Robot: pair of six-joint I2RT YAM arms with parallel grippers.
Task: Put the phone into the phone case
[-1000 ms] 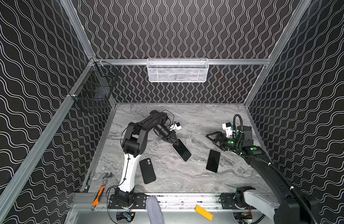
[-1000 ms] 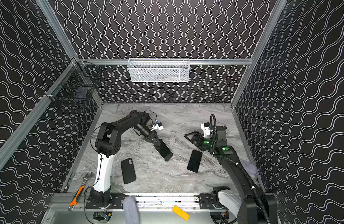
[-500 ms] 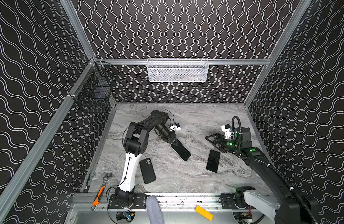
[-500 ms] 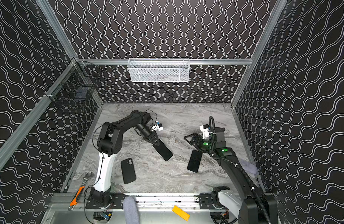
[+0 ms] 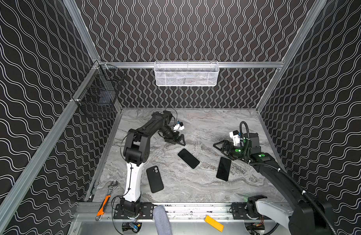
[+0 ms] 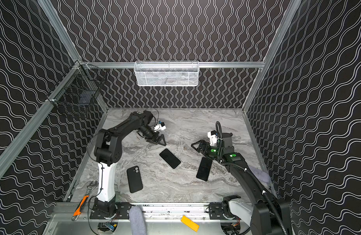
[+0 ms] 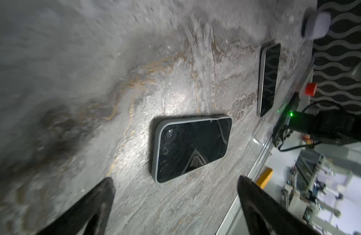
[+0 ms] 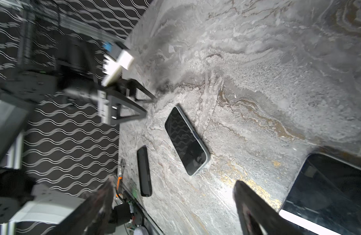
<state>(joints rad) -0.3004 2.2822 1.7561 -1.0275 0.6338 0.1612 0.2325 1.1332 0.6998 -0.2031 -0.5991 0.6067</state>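
On the marble table (image 5: pixel 196 189), near its middle, the phone (image 5: pixel 188 158) lies flat and slanted, screen up, just in front of the left gripper (image 5: pixel 178 141). That gripper's jaws are spread wide and hold nothing. In the left wrist view the phone (image 7: pixel 192 148) sits ahead of both fingertips (image 7: pixel 108 183), clear of each. The black phone case (image 5: pixel 154 179) lies nearer the front edge, well apart from that gripper. A second phone (image 5: pixel 223 168) lies screen up just beside the right gripper (image 5: pixel 224 149), which is likewise spread wide and empty.
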